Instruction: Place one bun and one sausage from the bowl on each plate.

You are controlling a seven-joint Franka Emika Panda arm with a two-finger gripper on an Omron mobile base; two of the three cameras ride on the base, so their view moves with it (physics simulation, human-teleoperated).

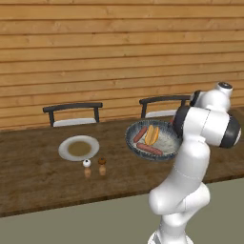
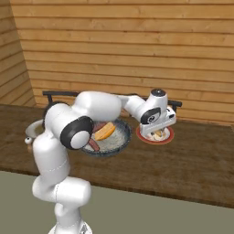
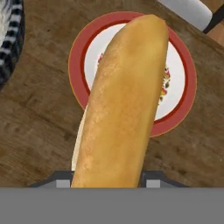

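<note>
Bun (image 3: pixel 122 100) fills our hand view, clamped between the jaws and hanging over a red-rimmed plate (image 3: pixel 179 116); from the right base view we see the gripper (image 2: pixel 158 133) just above that plate, which lies just beside the bowl (image 2: pixel 119 139). In the left base view we log the bowl holding two sausages (image 1: pixel 149 148) and another bun (image 1: pixel 152 135), with the grey-rimmed plate (image 1: pixel 64 151) well apart to its left, near two small shakers (image 1: pixel 87 163).
</note>
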